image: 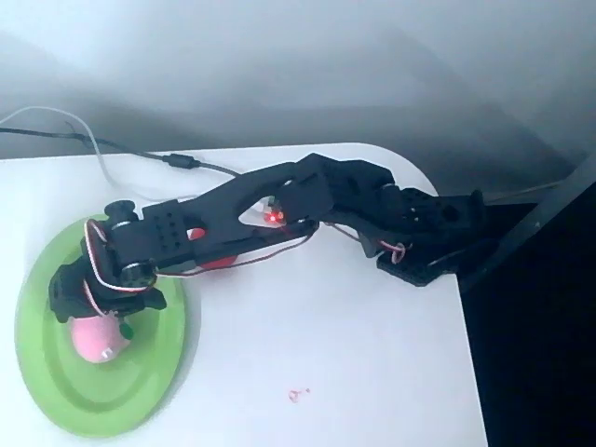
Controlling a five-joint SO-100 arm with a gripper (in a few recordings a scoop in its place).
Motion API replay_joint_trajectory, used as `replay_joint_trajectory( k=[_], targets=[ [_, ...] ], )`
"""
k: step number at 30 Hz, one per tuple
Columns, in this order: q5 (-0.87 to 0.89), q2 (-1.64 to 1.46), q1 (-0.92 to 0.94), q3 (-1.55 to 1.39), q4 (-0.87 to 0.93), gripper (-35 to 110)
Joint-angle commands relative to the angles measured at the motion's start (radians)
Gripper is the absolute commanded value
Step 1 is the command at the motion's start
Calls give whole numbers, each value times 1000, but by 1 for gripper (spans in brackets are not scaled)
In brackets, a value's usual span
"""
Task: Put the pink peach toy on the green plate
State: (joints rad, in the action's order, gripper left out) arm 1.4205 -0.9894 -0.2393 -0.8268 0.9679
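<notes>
Overhead view: pink peach toy (96,339) resting on green plate (140,396) near left edge of worktop (354,372), i.e. at its target. Pincer (93,312) directly over toy, touching or nearly so; wide open, but grip cannot be told (arm hides any contact). Release probably the step in hand. Red object (220,262) half-hidden beneath arm, off plate.

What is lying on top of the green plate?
The pink peach toy lies on the green plate, under the gripper. The arm covers the plate's upper part, and whether the open jaws still hold the toy cannot be told.
</notes>
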Motion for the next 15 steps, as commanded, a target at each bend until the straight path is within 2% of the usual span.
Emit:
replay_joint_trajectory(
  k=[1,4,6,10,15],
  targets=[
    [-29,-140,-12,-44,0,56],
    [-25,-353,-12,-229,0,49],
    [9,-552,-12,-433,-25,39],
    [61,-973,11,-841,-86,32],
    [107,-1381,91,-1239,-84,0]
  ],
)
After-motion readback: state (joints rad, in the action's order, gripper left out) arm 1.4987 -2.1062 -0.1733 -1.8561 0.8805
